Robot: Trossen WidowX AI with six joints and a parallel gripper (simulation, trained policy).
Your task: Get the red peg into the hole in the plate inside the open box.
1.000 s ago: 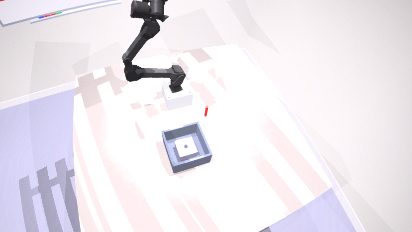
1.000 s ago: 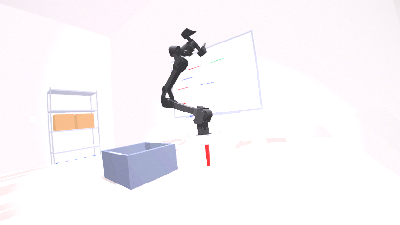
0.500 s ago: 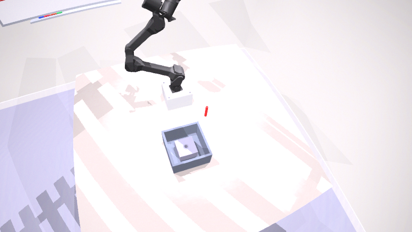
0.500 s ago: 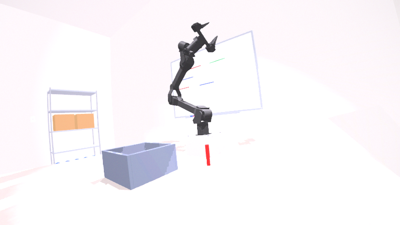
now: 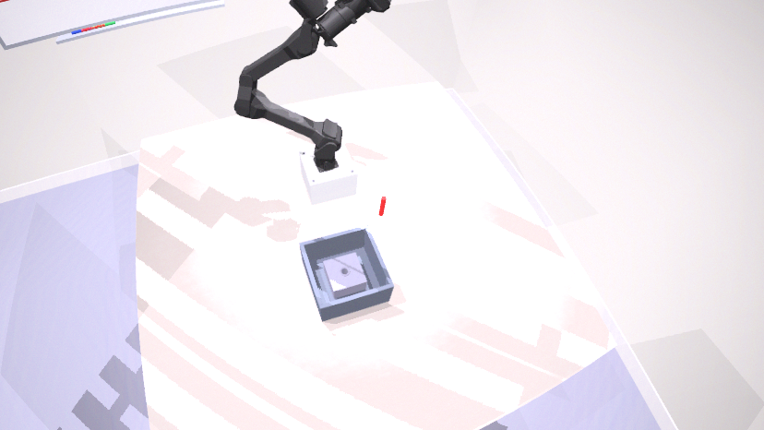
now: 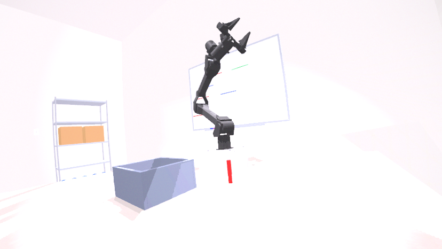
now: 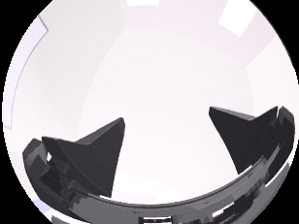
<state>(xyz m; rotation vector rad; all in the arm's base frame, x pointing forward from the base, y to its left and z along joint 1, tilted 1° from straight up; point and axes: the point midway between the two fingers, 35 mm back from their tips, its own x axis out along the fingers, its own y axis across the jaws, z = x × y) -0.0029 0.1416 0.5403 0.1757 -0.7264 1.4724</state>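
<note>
1. The blue-gray box [image 5: 357, 310] [image 6: 170, 185] sits on the table with its top open.
2. The red peg [image 5: 382, 206] [image 6: 229, 171] stands up outside the box, near the corner on the arm's side.
3. The plate [image 5: 350, 284] with a round hole is inside the box, down low.
4. The gripper [image 6: 244, 25] [image 7: 166, 113] is up high, well apart from the box. Its fingers are wide open and hold nothing.
5. The white base block [image 5: 332, 189] is near the box, under the black arm [image 5: 283, 116] [image 6: 204, 85].

The hand [image 5: 357, 24] [image 6: 244, 25] [image 7: 167, 113] has swung rightward in the exterior view, seemingly higher.
</note>
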